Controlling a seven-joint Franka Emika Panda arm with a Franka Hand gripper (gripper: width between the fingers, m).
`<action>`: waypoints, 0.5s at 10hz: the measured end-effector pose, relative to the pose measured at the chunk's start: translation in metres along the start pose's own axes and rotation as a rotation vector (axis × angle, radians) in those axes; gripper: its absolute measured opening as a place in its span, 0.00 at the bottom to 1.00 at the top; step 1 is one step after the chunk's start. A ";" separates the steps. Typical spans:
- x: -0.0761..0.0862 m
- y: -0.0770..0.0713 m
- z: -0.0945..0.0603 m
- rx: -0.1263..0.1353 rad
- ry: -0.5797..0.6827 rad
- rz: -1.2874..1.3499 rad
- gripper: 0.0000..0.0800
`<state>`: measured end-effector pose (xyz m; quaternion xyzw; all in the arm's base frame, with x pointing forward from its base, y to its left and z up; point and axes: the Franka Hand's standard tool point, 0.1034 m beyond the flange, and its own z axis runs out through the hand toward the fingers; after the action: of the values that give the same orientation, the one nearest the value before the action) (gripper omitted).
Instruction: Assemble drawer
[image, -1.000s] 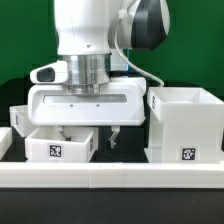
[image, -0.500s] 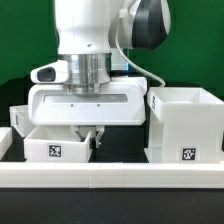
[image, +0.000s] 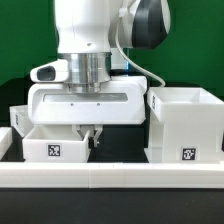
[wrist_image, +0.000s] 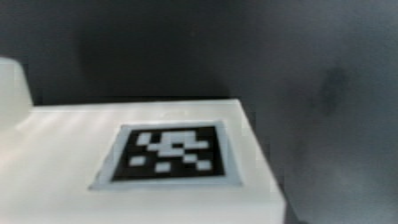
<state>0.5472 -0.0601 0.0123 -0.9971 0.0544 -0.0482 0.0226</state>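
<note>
Blurred white drawer panel (wrist_image: 63, 150), 1 black-and-white square tag (wrist_image: 173, 153) on it, dark background (wrist_image: 267, 50)

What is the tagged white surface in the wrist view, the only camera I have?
Observer: Likely the small tray; the exterior view shows the gripper right at it.
Operator: Is it gripped?
Observer: Yes, the gripper looks shut on the tray's wall at the exterior view's right.
Operator: Anything beside it?
Observer: A tall case stands apart from it on the exterior view's right, with a tag facing the camera.
</note>
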 end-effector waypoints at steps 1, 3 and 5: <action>-0.004 0.003 -0.004 0.000 -0.001 -0.042 0.05; -0.019 0.005 -0.016 0.000 -0.007 -0.151 0.05; -0.028 0.007 -0.023 0.001 -0.012 -0.297 0.05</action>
<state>0.5166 -0.0648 0.0319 -0.9944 -0.0938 -0.0451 0.0162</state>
